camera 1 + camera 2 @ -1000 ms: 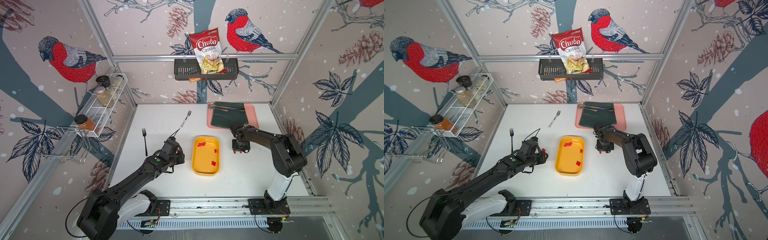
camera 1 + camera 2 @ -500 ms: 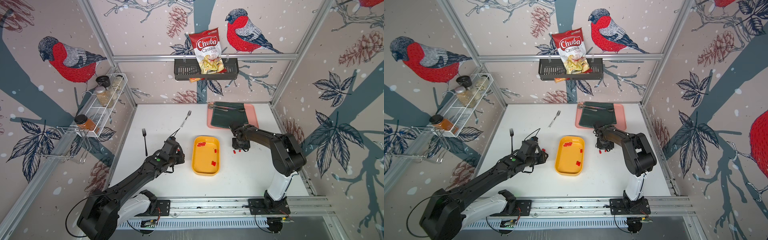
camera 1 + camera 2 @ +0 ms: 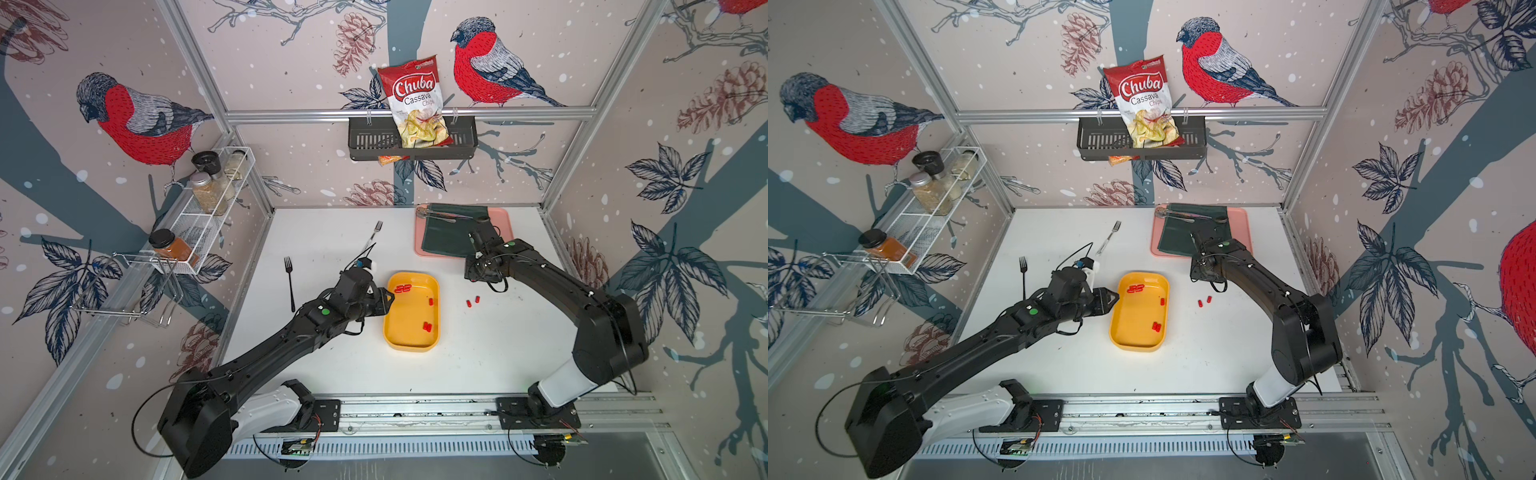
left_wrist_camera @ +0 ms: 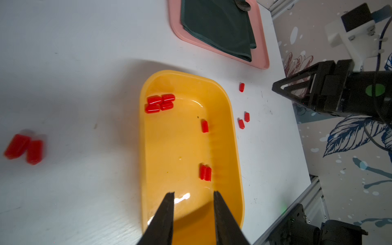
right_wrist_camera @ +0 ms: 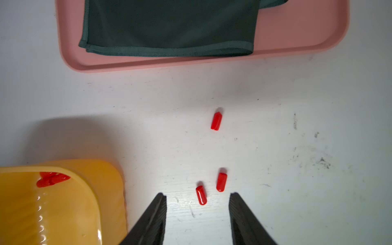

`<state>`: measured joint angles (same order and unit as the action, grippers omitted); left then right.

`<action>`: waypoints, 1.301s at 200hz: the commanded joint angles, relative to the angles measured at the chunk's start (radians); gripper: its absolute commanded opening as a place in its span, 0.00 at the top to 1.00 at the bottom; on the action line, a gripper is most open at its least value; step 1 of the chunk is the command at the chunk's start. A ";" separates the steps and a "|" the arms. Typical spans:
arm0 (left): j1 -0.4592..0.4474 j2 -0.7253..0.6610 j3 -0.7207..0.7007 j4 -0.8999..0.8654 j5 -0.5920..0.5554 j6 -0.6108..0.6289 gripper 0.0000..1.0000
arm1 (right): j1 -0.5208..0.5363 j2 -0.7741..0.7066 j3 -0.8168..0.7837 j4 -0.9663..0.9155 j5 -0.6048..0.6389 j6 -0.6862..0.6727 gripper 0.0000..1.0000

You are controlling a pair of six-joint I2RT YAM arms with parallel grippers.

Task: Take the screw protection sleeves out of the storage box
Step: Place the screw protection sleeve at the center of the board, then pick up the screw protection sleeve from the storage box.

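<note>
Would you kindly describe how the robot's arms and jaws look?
The left arm and right arm are matte black, each with a white segment near the base, a green dot near the wrist and thin black cables. The jaws are black tapering wedges.

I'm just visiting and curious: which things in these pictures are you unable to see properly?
- Two screw protection sleeves on the table, left wrist view: blurred.
- Storage box, right wrist view: cut off by the picture's edge, so its sleeves cannot be counted there.
- Orange packet, both top views: mostly hidden by the black basket.
- Metal items on the pink tray, top views: too small to identify.
</note>
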<state>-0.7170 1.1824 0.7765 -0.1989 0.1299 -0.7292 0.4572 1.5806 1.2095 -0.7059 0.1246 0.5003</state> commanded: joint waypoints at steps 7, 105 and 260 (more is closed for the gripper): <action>-0.073 0.169 0.107 0.078 -0.006 -0.029 0.68 | -0.018 -0.036 -0.049 0.042 -0.055 0.049 0.48; -0.119 0.628 0.318 0.144 0.042 -0.045 0.79 | 0.011 0.028 -0.123 0.143 -0.195 0.095 0.49; -0.121 0.740 0.337 0.188 -0.041 -0.079 0.73 | 0.110 0.191 -0.043 0.182 -0.224 0.101 0.53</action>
<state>-0.8345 1.9190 1.1221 -0.0654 0.1219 -0.7895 0.5606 1.7672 1.1667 -0.5312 -0.0891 0.6014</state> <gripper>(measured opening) 0.273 0.472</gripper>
